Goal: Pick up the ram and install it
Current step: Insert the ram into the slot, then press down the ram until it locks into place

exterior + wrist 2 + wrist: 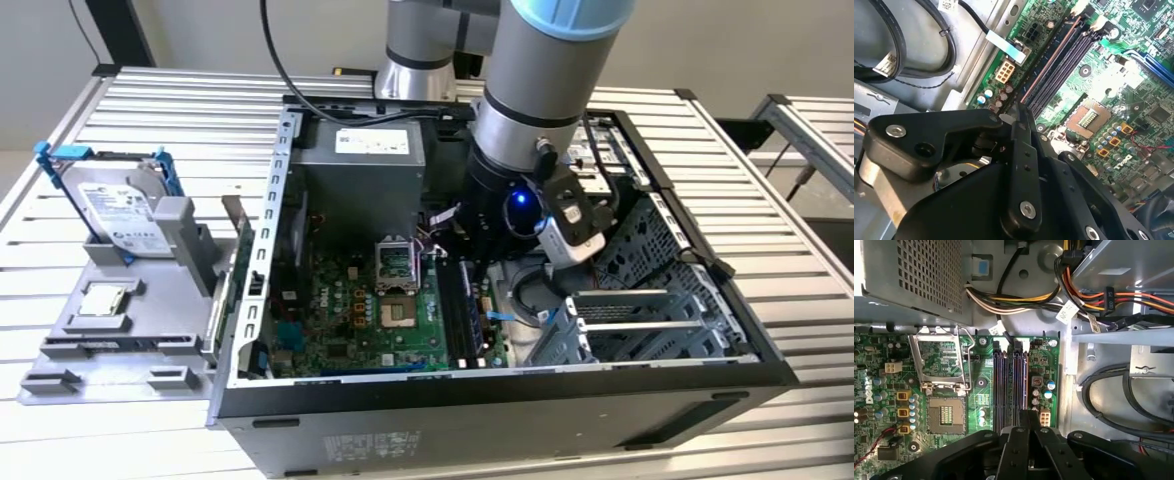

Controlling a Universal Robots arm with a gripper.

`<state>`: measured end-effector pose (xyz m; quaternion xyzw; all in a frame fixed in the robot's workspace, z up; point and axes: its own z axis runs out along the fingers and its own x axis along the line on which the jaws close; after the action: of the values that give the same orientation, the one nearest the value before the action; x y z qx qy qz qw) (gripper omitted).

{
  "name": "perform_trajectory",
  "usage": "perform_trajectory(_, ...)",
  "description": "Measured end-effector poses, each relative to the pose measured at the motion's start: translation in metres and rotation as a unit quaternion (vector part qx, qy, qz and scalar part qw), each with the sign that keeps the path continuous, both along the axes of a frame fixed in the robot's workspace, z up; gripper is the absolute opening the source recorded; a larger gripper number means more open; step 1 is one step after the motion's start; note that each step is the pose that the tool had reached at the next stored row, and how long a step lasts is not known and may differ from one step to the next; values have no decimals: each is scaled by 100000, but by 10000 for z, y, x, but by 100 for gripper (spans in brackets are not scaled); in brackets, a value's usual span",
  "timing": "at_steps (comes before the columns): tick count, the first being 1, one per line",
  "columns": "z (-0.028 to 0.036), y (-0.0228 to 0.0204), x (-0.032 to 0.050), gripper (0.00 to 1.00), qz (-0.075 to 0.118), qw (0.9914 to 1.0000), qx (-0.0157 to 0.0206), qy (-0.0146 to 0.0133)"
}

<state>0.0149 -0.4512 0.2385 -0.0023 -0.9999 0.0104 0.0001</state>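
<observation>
My gripper [1028, 414] hangs inside the open computer case [267, 300], low over the memory slots [1004, 385] of the green motherboard [360, 310]. In both wrist views its black fingers [1026, 150] are pressed together. A thin dark strip, the ram [1049, 62] seen edge-on, runs from the fingertips along the slot nearest the board's edge. How deep it sits in that slot is hidden. In the exterior view the arm's wrist [527, 200] covers the fingers.
A grey tray [80, 360] at the exterior view's left holds a silver hard drive in a blue frame [120, 205] and a small square chip [104, 300]. Cable bundles [1029, 300], the power supply box [354, 170] and the drive cage [654, 300] crowd the gripper.
</observation>
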Motion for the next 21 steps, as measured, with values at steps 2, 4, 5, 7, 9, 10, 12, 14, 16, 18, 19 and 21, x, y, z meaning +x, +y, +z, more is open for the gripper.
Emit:
perform_trajectory(2, 0, 0, 0, 0, 25, 100000, -1, 0)
perform_trajectory(4, 0, 0, 0, 0, 53, 100000, -4, 0)
perform_trajectory(5, 0, 0, 0, 0, 63, 100000, -2, -1)
perform_trajectory(7, 0, 0, 0, 0, 87, 100000, -3, 0)
perform_trajectory(9, 0, 0, 0, 0, 111, 100000, -4, 0)
perform_trajectory(10, 0, 0, 0, 0, 123, 100000, -4, 1)
perform_trajectory(12, 0, 0, 0, 0, 148, 100000, -5, -1)
perform_trajectory(14, 0, 0, 0, 0, 946, 99996, -7, 0)
perform_trajectory(16, 0, 0, 0, 0, 2757, 99962, -7, 1)
perform_trajectory(18, 0, 0, 0, 0, 4579, 99895, -21, -1)
perform_trajectory(19, 0, -1, 0, 0, 5483, 99850, -31, 2)
perform_trajectory(21, 0, 0, 0, 0, 7273, 99735, -27, 1)
